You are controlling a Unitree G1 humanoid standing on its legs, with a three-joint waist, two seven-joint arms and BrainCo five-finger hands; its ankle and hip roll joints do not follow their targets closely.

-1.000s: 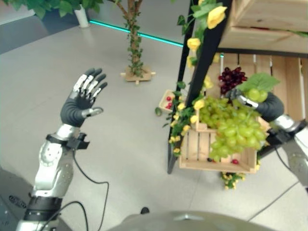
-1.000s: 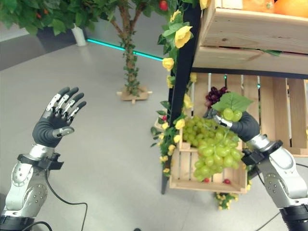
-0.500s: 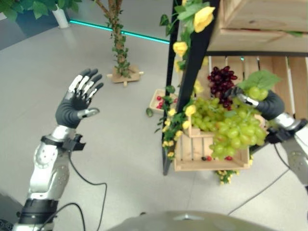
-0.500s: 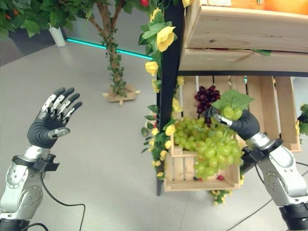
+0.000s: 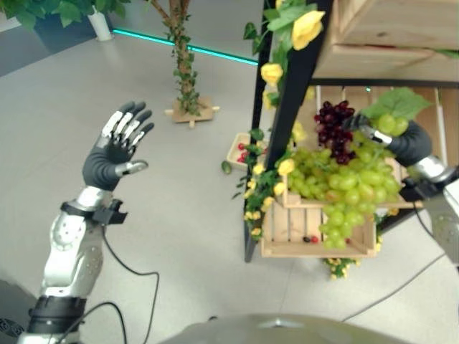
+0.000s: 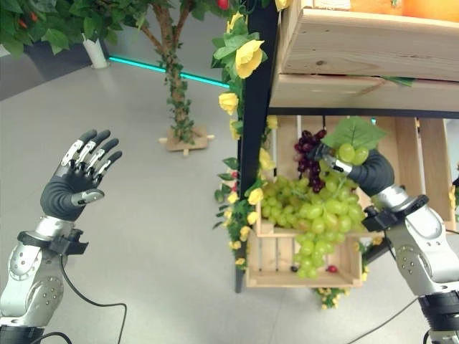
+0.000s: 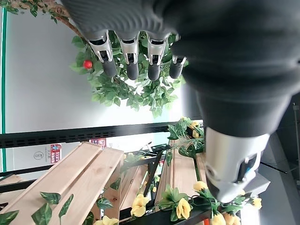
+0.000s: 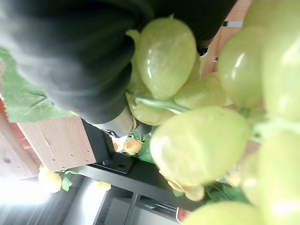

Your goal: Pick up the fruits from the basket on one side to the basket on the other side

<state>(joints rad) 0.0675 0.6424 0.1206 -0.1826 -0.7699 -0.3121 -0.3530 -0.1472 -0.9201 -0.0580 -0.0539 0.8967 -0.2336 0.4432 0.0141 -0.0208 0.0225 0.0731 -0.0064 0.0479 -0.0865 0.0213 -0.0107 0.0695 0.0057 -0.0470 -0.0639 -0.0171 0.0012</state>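
Right hand (image 6: 369,172), gripping the green grapes (image 6: 315,215), now higher over the crate (image 6: 301,259); left hand (image 5: 115,150) open above open floor.

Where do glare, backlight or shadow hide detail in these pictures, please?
Right wrist view: strong glare washes out the background beside the wooden crate, while the right hand, curled round the green grapes, is a featureless dark mass. Left wrist view: the open left hand is backlit against a bright wall. Left eye view: even light, with a glowing teal strip on the floor.

Green grapes (image 6: 315,215), dark purple grapes (image 6: 308,149)
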